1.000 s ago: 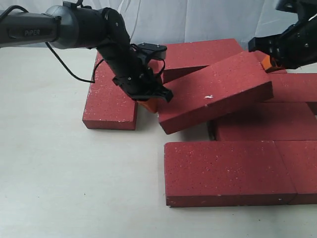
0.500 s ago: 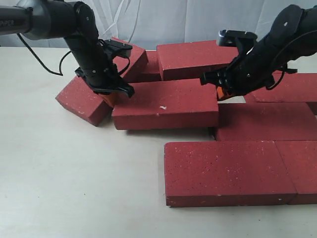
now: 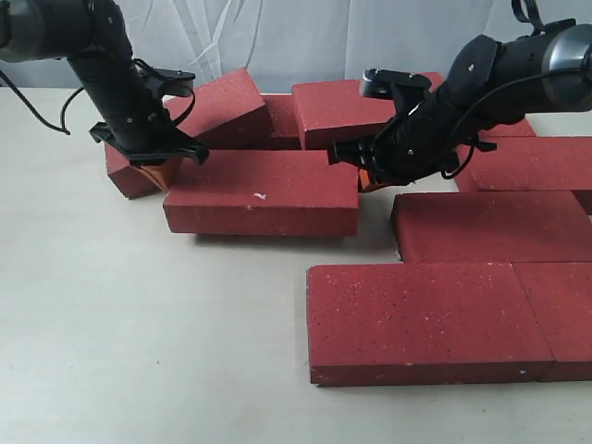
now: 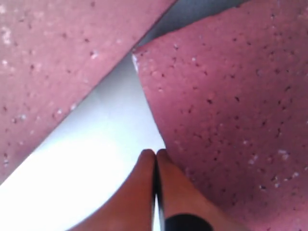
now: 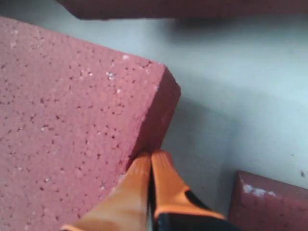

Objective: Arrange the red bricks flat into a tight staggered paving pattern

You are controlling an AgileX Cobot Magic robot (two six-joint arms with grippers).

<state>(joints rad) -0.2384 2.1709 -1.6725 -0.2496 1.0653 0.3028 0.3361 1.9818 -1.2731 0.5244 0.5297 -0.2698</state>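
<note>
Both jaws, closed on nothing, have carried the brick (image 3: 262,192) pressed between them to the left above the table, so a gap remains to close.

Rough dark red paver bricks (image 3: 262,191): we see fine white speckles.
Smooth cream worktop (image 3: 139,324): plain, we find.
Left end effector (image 4: 155,154) and right end effector (image 5: 151,156): orange tips.

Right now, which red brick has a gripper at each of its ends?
The flat brick with a white fleck on top: the left gripper is at one end, the right gripper at the other.
</note>
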